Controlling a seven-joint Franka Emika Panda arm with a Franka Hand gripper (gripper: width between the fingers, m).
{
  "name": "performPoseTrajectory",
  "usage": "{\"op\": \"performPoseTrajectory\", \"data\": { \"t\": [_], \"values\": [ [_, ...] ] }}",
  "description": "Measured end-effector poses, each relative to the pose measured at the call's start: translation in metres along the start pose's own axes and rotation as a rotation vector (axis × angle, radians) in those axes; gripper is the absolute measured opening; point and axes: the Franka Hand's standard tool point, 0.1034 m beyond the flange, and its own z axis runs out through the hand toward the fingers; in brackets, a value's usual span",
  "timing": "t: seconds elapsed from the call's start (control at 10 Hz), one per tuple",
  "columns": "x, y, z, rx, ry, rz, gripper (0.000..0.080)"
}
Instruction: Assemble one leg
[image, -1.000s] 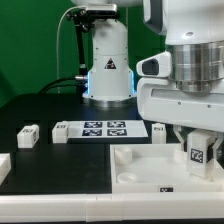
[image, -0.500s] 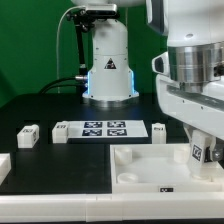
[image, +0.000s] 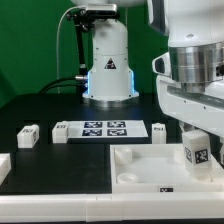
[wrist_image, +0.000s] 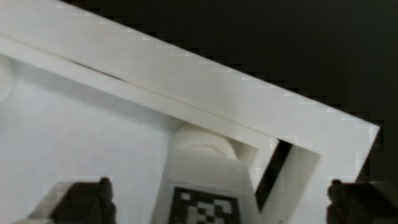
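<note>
Leg (image: 197, 150) upright at tray (image: 125, 165) corner, unheld.
Gripper (wrist_image: 222, 200) fingers (wrist_image: 80, 200) stand wide, clear of both its sides; 1 brushing finger could tip it if unseated.

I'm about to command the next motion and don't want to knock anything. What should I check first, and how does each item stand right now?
1. The leg is upright, marker facing the exterior camera: ok.
2. The leg is over the tray, near its corner: ok.
3. The leg's base is seated in the tray: cannot tell, the base is hidden.
4. The gripper has a hold on the leg: no; the jaws flank it with gaps showing in the wrist view.
5. The spare leg is away from the arm: ok.
</note>
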Motion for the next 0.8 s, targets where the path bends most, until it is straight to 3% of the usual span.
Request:
{"op": "performPoseTrajectory", "data": {
  "t": [0.2, 0.8],
  "values": [
    [-0.0002, 0.0, 0.0, -0.001, 0.001, -0.251, 0.0646],
    [0.0076, 0.0038, 0.0011, -0.006, 0.002, -0.906, 0.0649]
  ]
}}
